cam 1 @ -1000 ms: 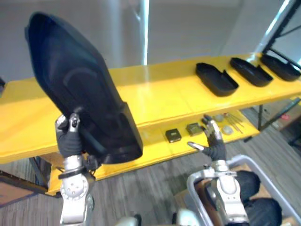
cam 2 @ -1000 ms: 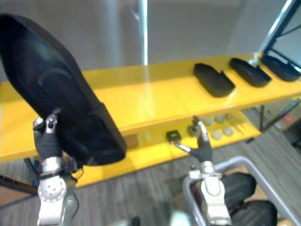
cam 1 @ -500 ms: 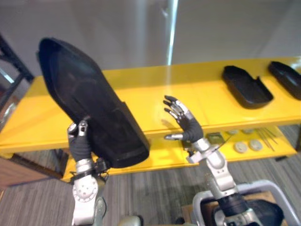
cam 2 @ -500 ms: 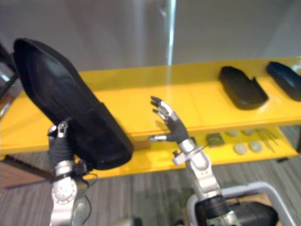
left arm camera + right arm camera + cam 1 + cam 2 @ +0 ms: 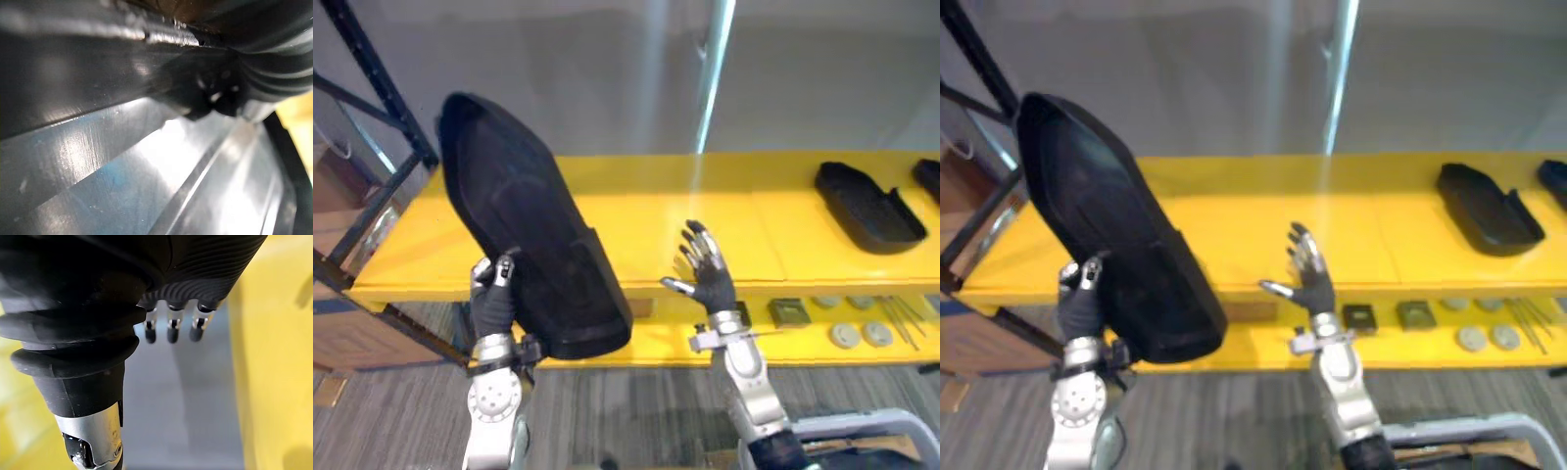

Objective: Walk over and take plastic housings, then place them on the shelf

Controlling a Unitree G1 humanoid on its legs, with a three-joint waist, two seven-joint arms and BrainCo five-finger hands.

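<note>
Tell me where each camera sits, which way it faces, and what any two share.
Left eye view: head, looking down at the yellow shelf; left hand gripping the black plastic housing, right hand open.
Right eye view: head, slightly aside; same scene.
Left wrist view: left wrist, close against the housing; ribbed cover shows.
Right wrist view: right wrist, along its fingers toward shelf and floor.

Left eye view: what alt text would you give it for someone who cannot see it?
The robot's left hand holds up a large black plastic housing, tilted, before a long yellow shelf. Its right hand is raised, open and empty; another black plastic housing lies on the shelf's top level to the right.
</note>
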